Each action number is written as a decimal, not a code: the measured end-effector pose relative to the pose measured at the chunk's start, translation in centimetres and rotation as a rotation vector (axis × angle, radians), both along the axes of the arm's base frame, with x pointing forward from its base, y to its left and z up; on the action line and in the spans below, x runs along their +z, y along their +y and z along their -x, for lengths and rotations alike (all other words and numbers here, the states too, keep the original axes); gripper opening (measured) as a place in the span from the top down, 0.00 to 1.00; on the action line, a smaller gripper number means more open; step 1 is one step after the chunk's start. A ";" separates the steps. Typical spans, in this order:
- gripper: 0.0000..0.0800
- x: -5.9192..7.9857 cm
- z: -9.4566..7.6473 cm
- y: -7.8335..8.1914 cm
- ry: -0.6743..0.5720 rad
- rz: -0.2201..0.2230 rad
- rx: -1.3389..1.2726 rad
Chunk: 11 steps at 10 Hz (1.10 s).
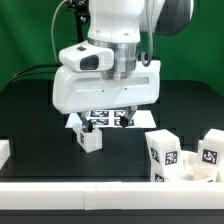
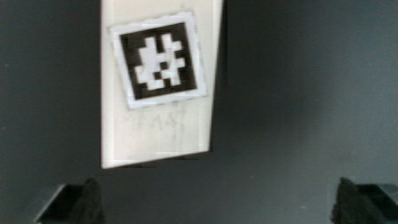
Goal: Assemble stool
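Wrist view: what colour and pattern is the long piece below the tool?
White piece carrying one square black-and-white tag; seen best in the wrist view.

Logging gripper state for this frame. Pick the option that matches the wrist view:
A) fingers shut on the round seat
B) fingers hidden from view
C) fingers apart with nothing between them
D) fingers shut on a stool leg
C: in the wrist view the gripper has its dark fingertips spread wide, with only the black table between them.
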<state>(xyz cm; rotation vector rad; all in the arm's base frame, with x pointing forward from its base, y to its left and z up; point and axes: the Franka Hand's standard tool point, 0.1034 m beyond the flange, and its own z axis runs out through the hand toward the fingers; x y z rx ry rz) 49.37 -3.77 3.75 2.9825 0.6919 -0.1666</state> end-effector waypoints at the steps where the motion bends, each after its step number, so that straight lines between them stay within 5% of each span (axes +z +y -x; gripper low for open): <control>1: 0.19 -0.4 0.4 -0.2 0.102 0.052 -0.063; 2: 0.19 -0.5 0.4 0.1 0.210 0.134 -0.085; 6: 0.19 -0.8 1.0 0.7 0.432 0.215 -0.144; 9: 0.19 -0.3 1.8 -2.8 0.647 0.293 -0.148; 11: 0.19 -0.6 1.7 -3.0 0.684 0.318 -0.163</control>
